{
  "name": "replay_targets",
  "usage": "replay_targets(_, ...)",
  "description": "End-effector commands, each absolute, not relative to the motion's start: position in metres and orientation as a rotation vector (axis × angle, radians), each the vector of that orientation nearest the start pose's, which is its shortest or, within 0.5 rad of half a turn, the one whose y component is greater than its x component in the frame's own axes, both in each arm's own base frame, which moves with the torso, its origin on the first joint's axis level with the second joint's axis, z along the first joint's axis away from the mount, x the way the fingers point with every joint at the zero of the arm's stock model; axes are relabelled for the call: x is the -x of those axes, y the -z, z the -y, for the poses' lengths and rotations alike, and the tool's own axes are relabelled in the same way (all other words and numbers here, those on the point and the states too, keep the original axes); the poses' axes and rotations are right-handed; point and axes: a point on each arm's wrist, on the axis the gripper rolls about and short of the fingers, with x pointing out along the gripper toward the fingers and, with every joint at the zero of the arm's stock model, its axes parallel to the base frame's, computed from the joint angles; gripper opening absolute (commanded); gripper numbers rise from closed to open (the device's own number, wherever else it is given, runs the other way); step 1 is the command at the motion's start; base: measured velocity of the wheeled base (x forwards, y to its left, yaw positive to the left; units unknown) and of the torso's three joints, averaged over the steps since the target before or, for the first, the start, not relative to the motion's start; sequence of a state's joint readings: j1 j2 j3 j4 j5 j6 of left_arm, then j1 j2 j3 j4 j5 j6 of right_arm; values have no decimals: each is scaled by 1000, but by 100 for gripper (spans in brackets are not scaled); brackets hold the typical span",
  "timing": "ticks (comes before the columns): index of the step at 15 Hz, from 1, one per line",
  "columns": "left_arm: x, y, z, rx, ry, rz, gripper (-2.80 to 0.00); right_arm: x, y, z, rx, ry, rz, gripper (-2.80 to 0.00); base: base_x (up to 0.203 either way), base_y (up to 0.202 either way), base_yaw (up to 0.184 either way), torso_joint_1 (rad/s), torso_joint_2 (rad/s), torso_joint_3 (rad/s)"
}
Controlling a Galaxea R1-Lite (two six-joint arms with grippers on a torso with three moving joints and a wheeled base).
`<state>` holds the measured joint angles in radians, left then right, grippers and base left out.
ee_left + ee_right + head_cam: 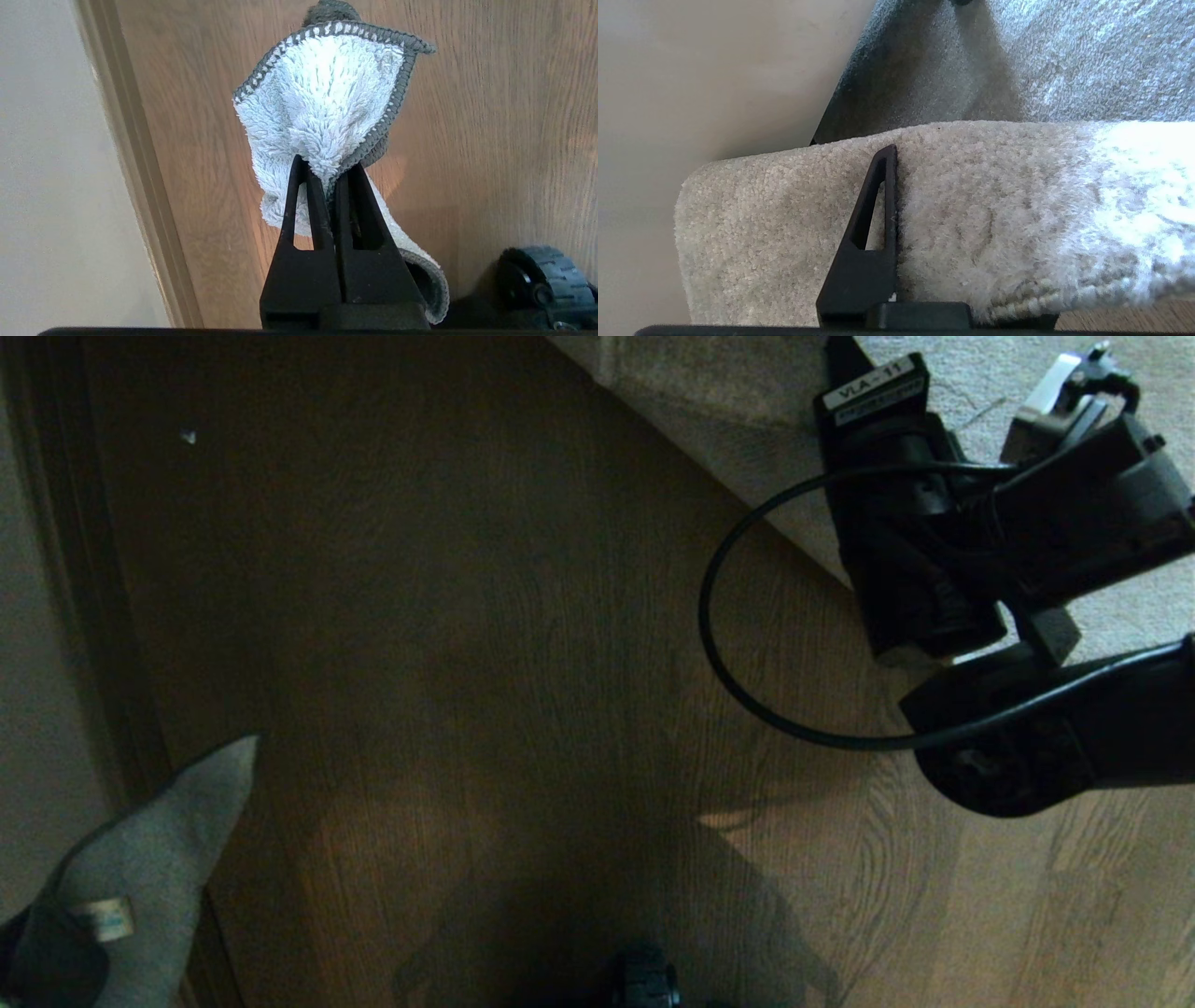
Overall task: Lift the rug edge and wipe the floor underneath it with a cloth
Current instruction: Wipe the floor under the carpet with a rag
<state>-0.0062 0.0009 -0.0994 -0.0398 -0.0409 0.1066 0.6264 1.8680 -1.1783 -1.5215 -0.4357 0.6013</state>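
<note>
Here, the left gripper is pinching the cloth between fully closed fingers; the cloth is hanging in a fluffy pale fold with a darker stitched border, clear of the floor seen behind it; in the head view the same cloth is showing at about eight o'clock, with a small whitish tag on it, next to a pale wall and its skirting strip; a ribbed black wheel is sitting near the cloth in the left wrist view. The right gripper is clamping narrowly on the rug edge; one black finger is lying on the plush pile while the other is hidden beneath the rug, so the border is being held raised and folded over, with its woven underside edge showing near the wood; in the head view the right arm is sitting at about two o'clock, with a looping black cable, over the rug border that is running diagonally across the brown floor; the planks are filling the middle of that view.
</note>
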Motion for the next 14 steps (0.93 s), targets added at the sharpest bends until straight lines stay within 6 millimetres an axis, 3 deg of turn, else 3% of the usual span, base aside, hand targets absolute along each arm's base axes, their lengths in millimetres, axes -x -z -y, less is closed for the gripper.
replay_targets(1, 32, -112, 1, -111, 40, 144, -280, -274, -313, -186, -1021, -409, 703, -280, 0, 0, 0, 0, 0, 0)
replay_targets(8, 13, -153, 1, -113, 49, 88, -280, -276, -310, -188, -1018, -407, 693, -280, 0, 0, 0, 0, 0, 0)
replay_targets(14, -59, -188, 5, -104, 116, 56, -280, -281, -306, -191, -1013, -406, 685, -280, 0, 0, 0, 0, 0, 0)
